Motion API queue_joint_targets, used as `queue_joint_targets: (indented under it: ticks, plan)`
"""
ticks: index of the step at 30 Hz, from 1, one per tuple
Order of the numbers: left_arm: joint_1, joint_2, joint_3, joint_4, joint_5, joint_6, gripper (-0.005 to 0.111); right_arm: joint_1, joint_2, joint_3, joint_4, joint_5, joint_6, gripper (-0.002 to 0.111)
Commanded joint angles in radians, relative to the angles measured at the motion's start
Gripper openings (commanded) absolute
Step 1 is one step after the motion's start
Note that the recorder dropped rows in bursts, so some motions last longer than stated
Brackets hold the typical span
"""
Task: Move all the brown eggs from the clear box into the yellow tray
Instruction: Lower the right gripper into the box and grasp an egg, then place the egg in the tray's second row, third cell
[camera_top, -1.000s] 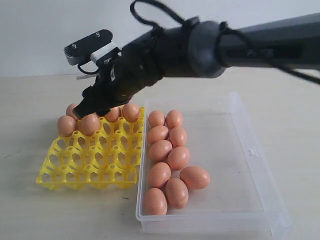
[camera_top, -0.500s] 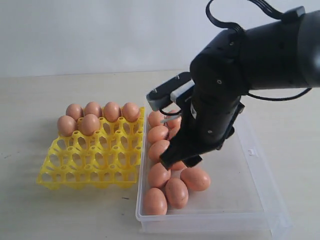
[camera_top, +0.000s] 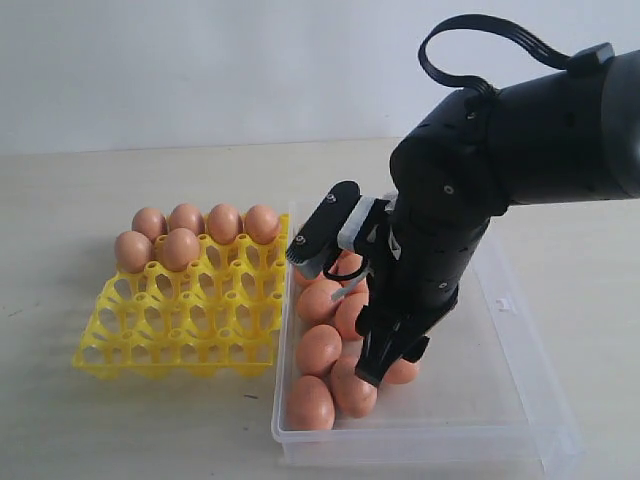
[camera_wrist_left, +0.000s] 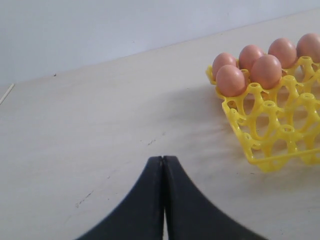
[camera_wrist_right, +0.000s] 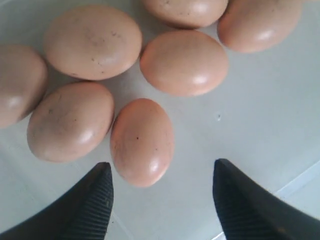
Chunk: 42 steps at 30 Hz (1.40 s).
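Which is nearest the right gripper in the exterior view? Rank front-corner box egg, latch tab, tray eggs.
1. Front-corner egg, just left of the right gripper.
2. Latch tab, clear box's right wall.
3. Tray eggs, far left.

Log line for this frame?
right hand open over oval brown eggs in clear rectangular plastic box | left hand shut | square yellow plastic tray holds six eggs
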Motion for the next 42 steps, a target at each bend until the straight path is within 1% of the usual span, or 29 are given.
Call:
queue_joint_targets:
  ticks: [1, 5, 9, 15, 20, 22, 23, 25, 27, 28, 31, 34, 36, 38, 42]
  plan:
    - [0.002, -0.006, -0.004, -0.001, -0.006, -0.003, 0.000, -0.006, 0.015, 0.004, 0.026, -0.045, -0.025, 0.057]
    - [0.002, -0.006, -0.004, -0.001, -0.006, -0.003, 0.000, -0.006, 0.050, 0.004, 0.059, -0.071, -0.025, 0.057]
    - [0.002, -0.006, -0.004, -0.001, -0.006, -0.003, 0.000, -0.006, 0.091, 0.004, 0.057, -0.075, -0.013, 0.057]
    - [0.002, -0.006, -0.004, -0.001, -0.006, -0.003, 0.000, -0.015, 0.129, 0.004, 0.054, -0.098, 0.056, 0.057]
    - [0.002, -0.006, -0.004, -0.001, -0.006, -0.003, 0.000, -0.015, 0.152, 0.004, 0.055, -0.119, 0.056, 0.056]
    - [0.002, -0.006, -0.004, -0.001, -0.006, -0.003, 0.000, -0.015, 0.155, 0.004, 0.056, -0.123, 0.056, 0.049]
    - [0.002, -0.006, -0.004, -0.001, -0.006, -0.003, 0.000, -0.015, 0.156, 0.004, 0.056, -0.123, 0.056, 0.043]
    - [0.002, -0.006, -0.004, -0.001, -0.006, -0.003, 0.000, -0.015, 0.158, 0.004, 0.056, -0.123, 0.056, 0.026]
    - [0.002, -0.006, -0.004, -0.001, -0.006, -0.003, 0.000, -0.015, 0.158, 0.004, 0.057, -0.114, 0.056, 0.003]
    - [0.002, -0.006, -0.004, -0.001, -0.006, -0.003, 0.000, -0.015, 0.158, 0.004, 0.060, -0.111, 0.056, 0.001]
    - [0.002, -0.006, -0.004, -0.001, -0.006, -0.003, 0.000, -0.015, 0.126, 0.004, 0.063, -0.081, 0.056, 0.000]
    - [0.002, -0.006, -0.004, -0.001, -0.006, -0.003, 0.000, -0.015, 0.034, 0.004, 0.050, -0.067, 0.054, 0.000]
    - [0.002, -0.006, -0.004, -0.001, -0.006, -0.003, 0.000, -0.015, -0.032, 0.004, 0.054, -0.145, 0.054, 0.000]
    - [0.002, -0.006, -0.004, -0.001, -0.006, -0.003, 0.000, -0.015, -0.086, 0.004, 0.091, -0.277, 0.054, 0.000]
    - [0.002, -0.006, -0.004, -0.001, -0.006, -0.003, 0.000, -0.015, -0.110, 0.004, 0.260, -0.660, 0.047, 0.000]
